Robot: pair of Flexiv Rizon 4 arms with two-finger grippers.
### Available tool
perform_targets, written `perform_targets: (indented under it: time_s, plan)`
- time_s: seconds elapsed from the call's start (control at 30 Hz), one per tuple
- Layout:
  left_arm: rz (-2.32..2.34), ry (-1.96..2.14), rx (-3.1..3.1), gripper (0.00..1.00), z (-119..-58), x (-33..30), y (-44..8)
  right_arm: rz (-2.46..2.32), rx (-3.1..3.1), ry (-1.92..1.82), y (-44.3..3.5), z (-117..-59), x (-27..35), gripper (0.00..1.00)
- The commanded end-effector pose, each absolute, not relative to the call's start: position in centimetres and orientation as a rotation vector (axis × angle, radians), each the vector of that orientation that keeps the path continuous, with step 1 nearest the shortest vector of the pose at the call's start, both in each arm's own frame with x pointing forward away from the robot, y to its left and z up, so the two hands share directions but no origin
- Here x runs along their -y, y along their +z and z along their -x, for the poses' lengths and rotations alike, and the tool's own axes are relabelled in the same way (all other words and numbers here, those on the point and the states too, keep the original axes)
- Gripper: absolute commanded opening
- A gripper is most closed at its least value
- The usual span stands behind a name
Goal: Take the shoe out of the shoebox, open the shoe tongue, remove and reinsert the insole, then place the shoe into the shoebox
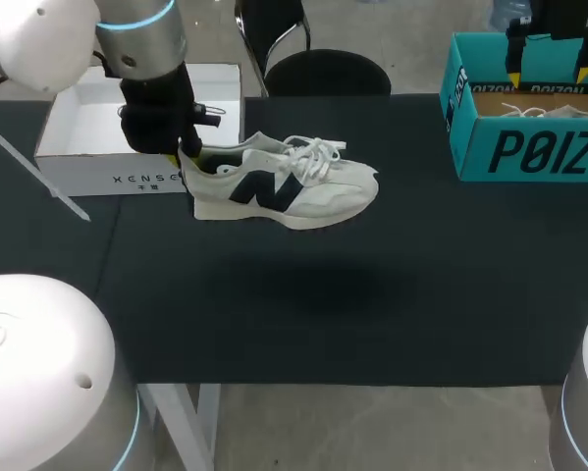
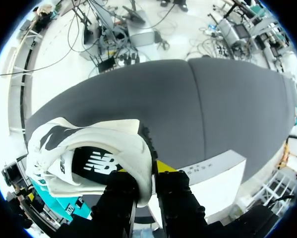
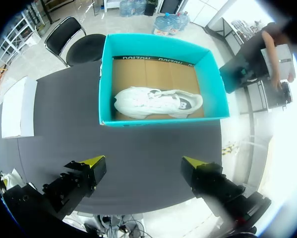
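Note:
A white sneaker with a dark logo (image 1: 294,186) hangs above the black table (image 1: 372,314), its toe pointing right. My left gripper (image 1: 187,152) is shut on the heel collar. In the left wrist view the fingers (image 2: 163,167) pinch the heel rim of the sneaker (image 2: 89,144) from inside and outside. The teal shoebox (image 1: 529,147) stands at the back right, and my right gripper (image 1: 547,77) hovers open above it. In the right wrist view, a second white shoe (image 3: 158,103) lies inside the shoebox (image 3: 160,123), ahead of the wide-open right gripper (image 3: 142,162).
A white box (image 1: 141,128) sits at the table's back left, just behind my left gripper, and also shows beside the fingers as the white box (image 2: 212,178). The sneaker's shadow falls on the table's middle.

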State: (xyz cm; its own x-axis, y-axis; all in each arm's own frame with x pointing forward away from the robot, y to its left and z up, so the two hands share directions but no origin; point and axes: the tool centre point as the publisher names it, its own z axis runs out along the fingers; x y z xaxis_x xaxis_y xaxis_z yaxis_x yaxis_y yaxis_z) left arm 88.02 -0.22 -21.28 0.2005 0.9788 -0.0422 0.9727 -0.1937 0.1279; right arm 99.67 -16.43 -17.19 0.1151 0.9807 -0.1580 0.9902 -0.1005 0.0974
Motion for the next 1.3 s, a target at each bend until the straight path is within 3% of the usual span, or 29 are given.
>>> perform_targets:
  time_s: [0.03,0.5,1.3]
  plan:
    - [-2.212,0.236,-1.823,0.00,-87.5,0.7,-21.3,-2.203,-1.976,-0.076,-17.2,-99.5,16.5,1.00]
    - [-2.218,0.282,-1.870,0.00,-86.8,3.1,-21.9,-2.203,-1.976,-0.076,-17.2,-99.5,16.5,1.00]
    - [-2.161,0.276,-2.018,0.00,-83.9,5.7,-28.4,-2.203,-1.976,-0.076,-17.2,-99.5,16.5,1.00]
